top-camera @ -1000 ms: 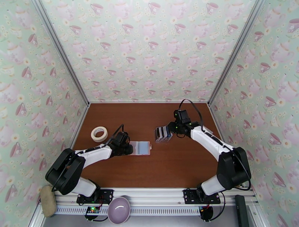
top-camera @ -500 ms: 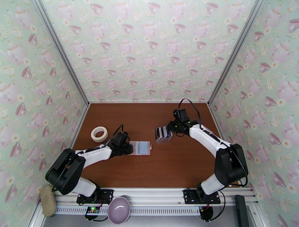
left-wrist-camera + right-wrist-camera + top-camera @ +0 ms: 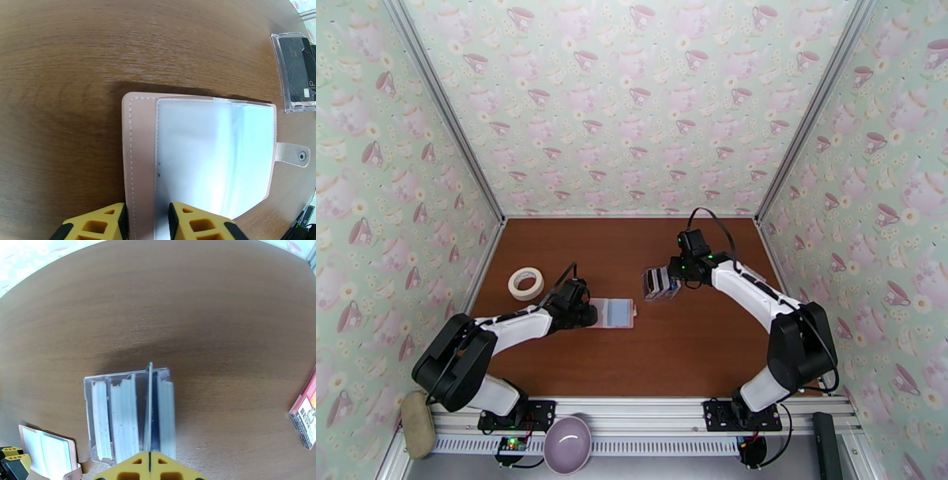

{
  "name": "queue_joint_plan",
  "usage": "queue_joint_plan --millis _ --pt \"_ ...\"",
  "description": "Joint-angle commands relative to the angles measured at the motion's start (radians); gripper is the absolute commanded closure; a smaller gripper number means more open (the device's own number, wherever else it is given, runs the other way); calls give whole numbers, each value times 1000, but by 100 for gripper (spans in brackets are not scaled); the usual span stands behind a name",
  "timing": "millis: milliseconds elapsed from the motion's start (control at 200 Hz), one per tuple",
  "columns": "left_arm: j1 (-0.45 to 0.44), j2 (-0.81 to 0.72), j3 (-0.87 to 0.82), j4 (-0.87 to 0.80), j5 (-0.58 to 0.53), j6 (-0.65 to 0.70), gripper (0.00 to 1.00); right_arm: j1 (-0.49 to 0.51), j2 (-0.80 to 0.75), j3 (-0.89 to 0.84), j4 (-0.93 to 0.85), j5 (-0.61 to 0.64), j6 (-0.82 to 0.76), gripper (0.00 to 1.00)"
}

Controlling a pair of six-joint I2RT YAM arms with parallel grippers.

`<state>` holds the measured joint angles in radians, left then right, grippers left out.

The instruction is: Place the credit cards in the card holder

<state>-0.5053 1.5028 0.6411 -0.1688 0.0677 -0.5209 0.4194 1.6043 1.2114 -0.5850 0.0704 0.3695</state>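
The credit cards point(image 3: 297, 67) look thin, stiff, light and slick, and are best pinched by a free top edge. They stand on edge in one clear rack point(image 3: 118, 417) mid-surface point(image 3: 695, 347), where the right fingers point(image 3: 126, 473) are pressed together on a single card. Packed edge-on, they cannot be counted. One card holder point(image 3: 205, 158), likely soft and floppy, lies open at the rack's 8 o'clock in the top view. The left fingers point(image 3: 96, 227) straddle its near edge, narrowly apart; whether they grip it, I cannot tell. One tape roll point(image 3: 525, 283) sits at the holder's 10 o'clock.
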Motion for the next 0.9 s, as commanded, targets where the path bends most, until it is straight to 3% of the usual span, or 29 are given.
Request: queue_joint_plan --millis 0,896 --pt "7 25 2 -1 24 -4 66 23 21 30 -38 57 1 100" --pt "8 10 19 -33 26 1 66 147 117 131 -145 328 48 100"
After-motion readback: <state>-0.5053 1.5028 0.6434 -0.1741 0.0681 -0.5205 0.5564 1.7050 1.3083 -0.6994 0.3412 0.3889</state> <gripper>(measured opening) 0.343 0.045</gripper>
